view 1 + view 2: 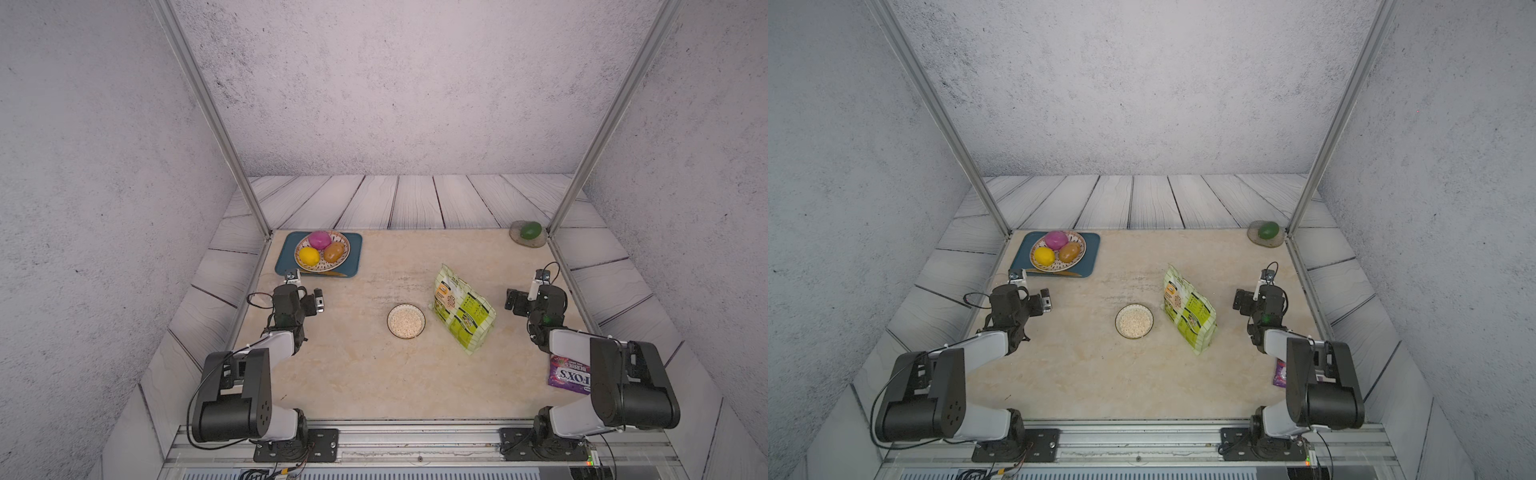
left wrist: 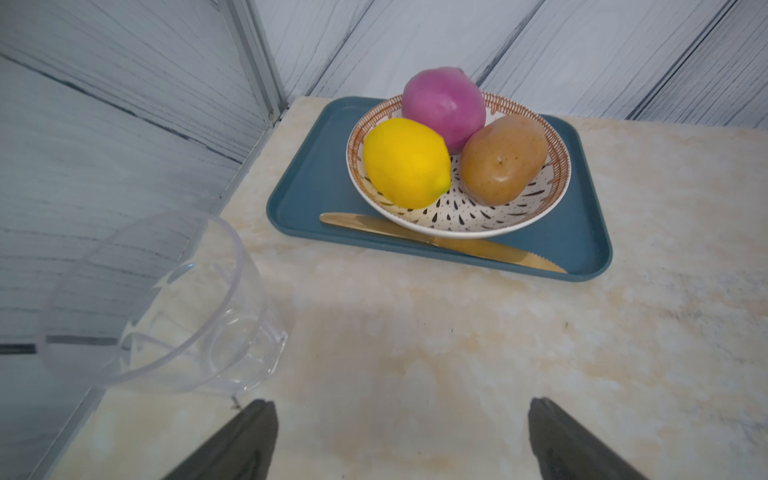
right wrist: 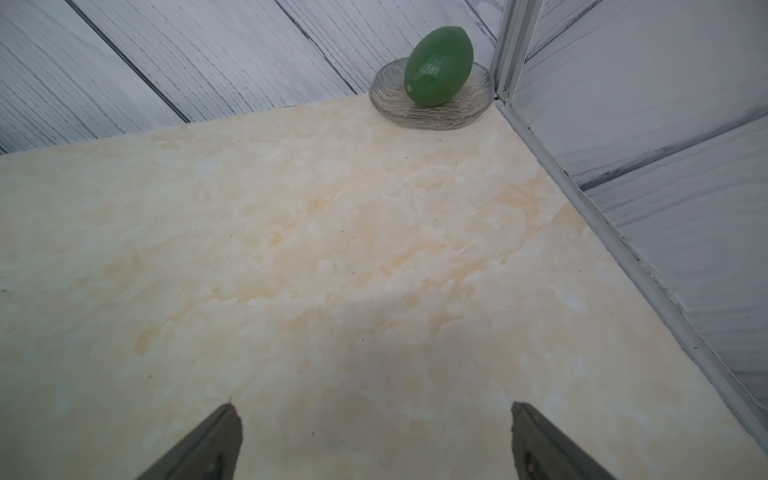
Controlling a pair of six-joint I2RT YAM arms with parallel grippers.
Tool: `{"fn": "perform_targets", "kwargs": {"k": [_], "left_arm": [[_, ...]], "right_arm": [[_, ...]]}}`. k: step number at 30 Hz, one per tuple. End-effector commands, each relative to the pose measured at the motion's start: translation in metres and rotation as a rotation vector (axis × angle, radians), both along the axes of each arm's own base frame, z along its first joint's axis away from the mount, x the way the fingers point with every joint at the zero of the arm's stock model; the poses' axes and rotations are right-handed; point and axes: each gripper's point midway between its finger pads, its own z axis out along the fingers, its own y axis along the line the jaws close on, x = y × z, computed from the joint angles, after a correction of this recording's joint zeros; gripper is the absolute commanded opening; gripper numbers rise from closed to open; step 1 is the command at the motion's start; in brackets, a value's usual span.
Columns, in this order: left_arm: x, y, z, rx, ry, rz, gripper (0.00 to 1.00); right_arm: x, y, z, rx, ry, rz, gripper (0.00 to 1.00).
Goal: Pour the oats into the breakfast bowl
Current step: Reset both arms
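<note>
Both left tool (image 1: 318, 300) and right tool (image 1: 512, 300) flank the breakfast bowl (image 1: 423, 321), well apart.

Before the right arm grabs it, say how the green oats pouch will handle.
The green pouch is probably floppy: its film looks creased. Tall and leaning, it would likely tip if pushed. Oats already sit in the breakfast bowl, so it may be light.

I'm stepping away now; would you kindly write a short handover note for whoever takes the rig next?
Left gripper: open, empty, above the tabletop near the blue tray.
Right gripper: open, empty, above the tabletop.
Breakfast bowl: mid-table, with oats inside.
Green pouch: standing beside the bowl, apart from it, not held.
Done: the pour looks complete.
Left: nothing obvious.
</note>
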Motion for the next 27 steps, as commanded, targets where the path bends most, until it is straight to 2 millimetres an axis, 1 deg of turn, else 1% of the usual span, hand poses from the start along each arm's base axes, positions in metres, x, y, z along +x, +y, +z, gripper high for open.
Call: {"fn": "perform_targets", "kwargs": {"k": [1, 2, 3, 5, 7, 10, 12, 27], "left_arm": [[0.0081, -0.0134, -0.0017, 0.014, -0.119, -0.097, 1.00], [0.0098, -0.0152, -0.0011, 0.011, -0.093, -0.106, 1.00], [0.0074, -0.0156, -0.0059, 0.010, -0.035, -0.109, 1.00], [0.0104, -0.0136, -0.0025, 0.016, -0.097, -0.095, 1.00], [0.0090, -0.0135, -0.0046, 0.014, -0.044, -0.093, 1.00], [0.0095, -0.0139, -0.0036, 0.017, -0.067, -0.093, 1.00], [0.0086, -0.0136, -0.0039, 0.019, -0.047, -0.091, 1.00], [0.0084, -0.0136, -0.0040, 0.018, -0.048, -0.089, 1.00]], "right_arm": [[0.0066, 0.0226, 0.0046, -0.035, -0.055, 0.120, 0.99], [0.0053, 0.0245, 0.0034, -0.040, -0.084, 0.132, 0.99], [0.0056, 0.0243, 0.0022, -0.042, -0.099, 0.132, 0.99], [0.0047, 0.0241, -0.0023, -0.039, -0.056, 0.127, 0.99], [0.0057, 0.0246, 0.0001, -0.041, -0.071, 0.129, 0.99], [0.0043, 0.0241, 0.0001, -0.042, -0.064, 0.126, 0.99], [0.0042, 0.0244, 0.0008, -0.042, -0.068, 0.128, 0.99], [0.0041, 0.0243, 0.0008, -0.043, -0.067, 0.128, 0.99]]}}
